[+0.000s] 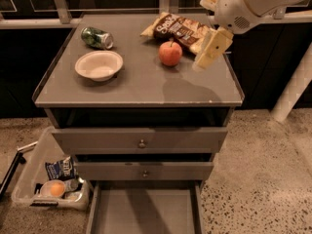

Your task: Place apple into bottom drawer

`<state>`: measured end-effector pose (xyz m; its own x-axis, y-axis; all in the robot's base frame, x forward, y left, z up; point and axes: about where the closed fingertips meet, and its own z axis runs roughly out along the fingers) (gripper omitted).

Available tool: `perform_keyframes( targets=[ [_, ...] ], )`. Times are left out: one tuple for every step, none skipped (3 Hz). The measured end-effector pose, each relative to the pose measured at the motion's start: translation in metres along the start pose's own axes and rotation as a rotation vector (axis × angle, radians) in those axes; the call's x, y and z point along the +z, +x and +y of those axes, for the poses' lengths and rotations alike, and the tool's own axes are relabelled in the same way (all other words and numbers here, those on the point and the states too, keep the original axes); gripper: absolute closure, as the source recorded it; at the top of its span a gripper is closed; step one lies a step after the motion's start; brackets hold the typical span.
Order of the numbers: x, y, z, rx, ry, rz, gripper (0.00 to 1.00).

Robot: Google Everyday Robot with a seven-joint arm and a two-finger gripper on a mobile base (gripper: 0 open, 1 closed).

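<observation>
The red-orange apple (170, 53) with a short dark stem stands on the grey cabinet top (146, 84), in front of a chip bag. The gripper (210, 50) hangs from the white arm at the upper right, just right of the apple and well above the top, not touching it. The bottom drawer (145, 211) is pulled out at the frame's lower edge and shows a bare grey floor with thin side walls.
A white bowl (99, 65) and a green can (96, 37) lying on its side are on the left of the top. A chip bag (179, 30) lies behind the apple. Two knobbed drawer fronts (141, 141) sit above. A clear bin (51, 184) with items stands on the floor, left.
</observation>
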<state>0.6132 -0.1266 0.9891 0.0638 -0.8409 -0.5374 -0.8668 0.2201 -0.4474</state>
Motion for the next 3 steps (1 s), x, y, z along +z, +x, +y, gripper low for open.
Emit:
perform_keyframes(
  targets=[
    [0.027,0.009,-0.027,0.03,0.06,-0.008,0.0],
    [0.047,0.028,-0.048,0.094,0.095,-0.035,0.0],
    [0.065,0.044,-0.06,0.165,0.103,-0.072,0.0]
  ],
)
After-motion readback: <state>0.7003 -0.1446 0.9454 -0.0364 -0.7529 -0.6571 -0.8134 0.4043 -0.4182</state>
